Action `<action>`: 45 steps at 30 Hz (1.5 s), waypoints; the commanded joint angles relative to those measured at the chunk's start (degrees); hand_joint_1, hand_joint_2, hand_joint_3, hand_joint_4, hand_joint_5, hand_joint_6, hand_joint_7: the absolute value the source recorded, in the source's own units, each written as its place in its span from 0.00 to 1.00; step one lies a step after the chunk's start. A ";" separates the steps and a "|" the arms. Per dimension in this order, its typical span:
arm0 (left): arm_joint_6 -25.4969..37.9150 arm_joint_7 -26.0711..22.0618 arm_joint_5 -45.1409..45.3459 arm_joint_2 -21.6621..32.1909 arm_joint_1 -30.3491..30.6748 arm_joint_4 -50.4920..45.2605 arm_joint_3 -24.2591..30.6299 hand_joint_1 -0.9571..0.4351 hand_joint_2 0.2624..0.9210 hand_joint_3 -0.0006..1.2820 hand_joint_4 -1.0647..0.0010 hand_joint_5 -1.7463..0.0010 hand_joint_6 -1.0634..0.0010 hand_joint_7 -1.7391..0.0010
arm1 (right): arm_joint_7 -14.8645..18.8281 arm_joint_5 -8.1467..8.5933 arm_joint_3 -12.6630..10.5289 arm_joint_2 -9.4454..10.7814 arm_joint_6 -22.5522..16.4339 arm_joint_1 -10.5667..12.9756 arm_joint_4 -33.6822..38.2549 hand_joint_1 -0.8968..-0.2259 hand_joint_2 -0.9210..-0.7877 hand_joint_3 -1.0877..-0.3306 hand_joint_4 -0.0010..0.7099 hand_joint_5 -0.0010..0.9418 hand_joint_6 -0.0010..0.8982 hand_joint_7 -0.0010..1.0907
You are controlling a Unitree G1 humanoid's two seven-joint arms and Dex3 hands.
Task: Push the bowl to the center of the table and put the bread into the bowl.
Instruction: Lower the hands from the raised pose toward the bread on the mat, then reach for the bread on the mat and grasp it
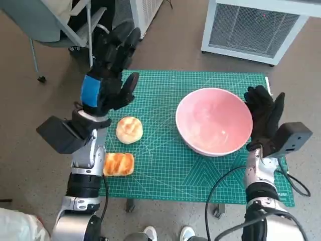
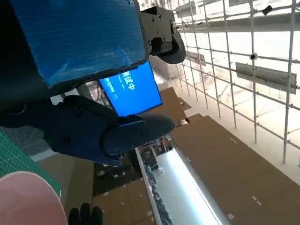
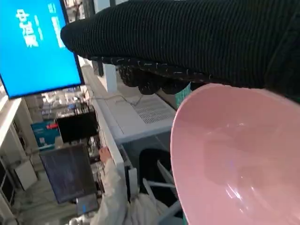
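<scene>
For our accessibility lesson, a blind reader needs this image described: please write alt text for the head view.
A pink bowl sits on the right of a green mat, with the robot's gloved right hand beside its rim. To the left lie a round bun and a glazed pastry, while the blue-taped left hand is raised, fingers spread, holding nothing.

Glossy smooth pink bowl (image 1: 214, 121), matt green mat (image 1: 165, 160), knitted-cloth right hand (image 1: 265, 118)

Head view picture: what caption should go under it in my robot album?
Gloved right hand beside the pink bowl, left hand raised open above two breads on the green mat.
</scene>
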 commanded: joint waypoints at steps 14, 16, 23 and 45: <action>0.73 1.38 0.41 1.10 1.64 -3.00 0.22 0.36 1.00 0.43 0.83 0.99 1.00 0.62 | -2.80 -0.77 1.46 4.93 3.36 -3.44 1.20 0.56 0.00 0.36 0.37 0.01 0.15 0.38; 0.75 1.49 0.50 1.19 2.05 -3.37 0.19 0.36 1.00 0.43 0.83 0.99 1.00 0.62 | -3.53 -1.53 2.16 5.15 4.16 -3.90 1.35 0.56 0.00 0.36 0.36 0.01 0.15 0.38; 1.05 1.49 0.63 2.09 3.69 -5.09 0.35 0.36 1.00 0.43 0.82 0.99 1.00 0.62 | -5.12 -3.32 3.58 4.49 5.09 -4.63 1.27 0.54 0.00 0.36 0.36 0.00 0.13 0.39; 23.58 -11.62 13.15 31.95 13.77 -32.37 -0.28 0.36 1.00 0.29 0.71 0.95 0.97 0.57 | -3.37 -10.07 13.23 -1.06 -18.53 -4.72 -13.34 0.49 0.00 0.35 0.38 0.01 0.02 0.55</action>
